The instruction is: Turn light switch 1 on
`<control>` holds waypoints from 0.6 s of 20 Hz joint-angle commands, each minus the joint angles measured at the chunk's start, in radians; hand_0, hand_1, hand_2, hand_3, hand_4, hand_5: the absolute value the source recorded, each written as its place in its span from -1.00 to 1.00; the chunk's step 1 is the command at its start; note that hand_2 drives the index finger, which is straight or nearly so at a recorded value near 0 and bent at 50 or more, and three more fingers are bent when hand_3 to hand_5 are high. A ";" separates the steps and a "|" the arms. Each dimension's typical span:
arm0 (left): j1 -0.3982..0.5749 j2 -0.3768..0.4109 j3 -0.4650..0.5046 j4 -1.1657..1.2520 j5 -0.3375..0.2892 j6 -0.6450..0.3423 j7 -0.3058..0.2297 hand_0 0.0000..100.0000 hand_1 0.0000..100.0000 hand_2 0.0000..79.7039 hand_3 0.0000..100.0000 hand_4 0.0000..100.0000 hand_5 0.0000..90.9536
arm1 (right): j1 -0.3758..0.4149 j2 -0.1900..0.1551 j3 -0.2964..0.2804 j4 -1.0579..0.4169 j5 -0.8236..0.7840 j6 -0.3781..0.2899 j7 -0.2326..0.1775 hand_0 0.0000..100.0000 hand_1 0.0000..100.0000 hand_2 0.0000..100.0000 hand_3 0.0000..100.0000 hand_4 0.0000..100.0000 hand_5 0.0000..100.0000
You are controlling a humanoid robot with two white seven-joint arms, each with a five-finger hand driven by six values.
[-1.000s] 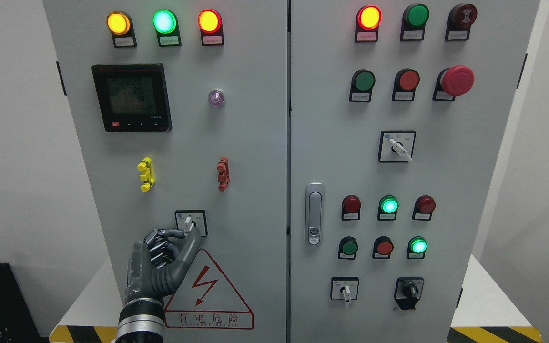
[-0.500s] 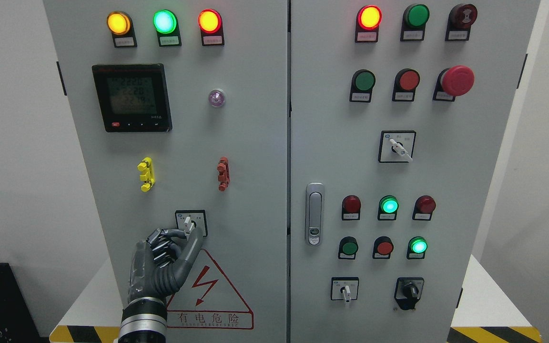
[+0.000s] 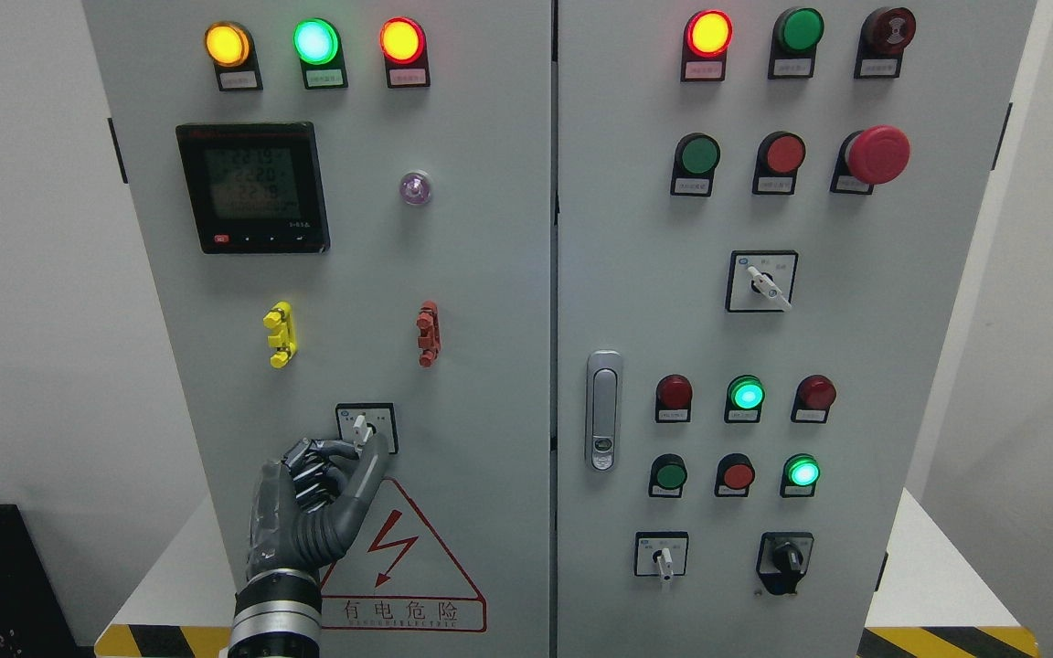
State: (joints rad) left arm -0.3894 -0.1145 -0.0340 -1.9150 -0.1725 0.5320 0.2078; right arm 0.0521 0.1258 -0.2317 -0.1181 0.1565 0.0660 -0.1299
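Where one left hand (image 3: 312,498) pinches — one switch (image 3: 361,427).

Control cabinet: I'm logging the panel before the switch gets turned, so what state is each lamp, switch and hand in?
Top-left lamps: amber, green, red, all lit.
Meter: display on.
Left door switch: lever upright.
Left hand: fingers curled, thumb and finger at the lever.
Top-right red lamp: lit.
Latch: closed.

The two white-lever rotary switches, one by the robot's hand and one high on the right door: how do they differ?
The left switch sits low on the left door, its lever near upright; the right switch sits mid-height on the right door, lever angled down-right. The left hand has fingertips at the left switch; the right switch is untouched. Both have white levers on black-framed square plates.
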 commanded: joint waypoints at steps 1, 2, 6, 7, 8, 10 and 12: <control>-0.003 -0.001 -0.001 0.001 -0.004 -0.001 0.002 -0.62 0.14 0.43 0.89 0.84 0.92 | 0.000 0.000 0.000 0.000 0.000 0.000 0.000 -0.39 -1.00 -1.00 -1.00 -1.00 -1.00; -0.003 -0.001 -0.001 0.001 -0.004 -0.001 0.002 -0.61 0.14 0.43 0.89 0.84 0.92 | 0.000 0.000 0.000 0.000 0.000 0.000 0.000 -0.39 -1.00 -1.00 -1.00 -1.00 -1.00; -0.003 -0.001 -0.001 0.002 -0.012 -0.001 0.002 -0.61 0.13 0.44 0.89 0.85 0.92 | 0.000 0.000 0.000 0.000 0.000 0.000 0.000 -0.39 -1.00 -1.00 -1.00 -1.00 -1.00; -0.003 -0.001 -0.001 0.005 -0.016 0.000 0.002 -0.61 0.13 0.45 0.89 0.85 0.92 | 0.000 0.000 0.000 0.000 0.000 0.000 0.000 -0.39 -1.00 -1.00 -1.00 -1.00 -1.00; -0.003 -0.001 -0.001 0.005 -0.016 0.000 0.002 -0.60 0.13 0.45 0.89 0.85 0.92 | -0.001 0.000 0.000 0.000 0.000 0.000 0.000 -0.39 -1.00 -1.00 -1.00 -1.00 -1.00; -0.005 -0.001 -0.001 0.007 -0.016 0.000 0.002 -0.60 0.13 0.46 0.88 0.85 0.92 | -0.001 0.000 0.000 0.000 0.000 0.000 0.000 -0.39 -1.00 -1.00 -1.00 -1.00 -1.00; -0.005 -0.001 -0.001 0.011 -0.016 0.000 0.002 -0.59 0.13 0.46 0.88 0.85 0.92 | 0.000 0.000 0.000 0.000 0.000 0.000 0.000 -0.39 -1.00 -1.00 -1.00 -1.00 -1.00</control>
State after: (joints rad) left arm -0.3930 -0.1149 -0.0349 -1.9118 -0.1844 0.5325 0.2096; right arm 0.0520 0.1258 -0.2318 -0.1181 0.1565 0.0660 -0.1298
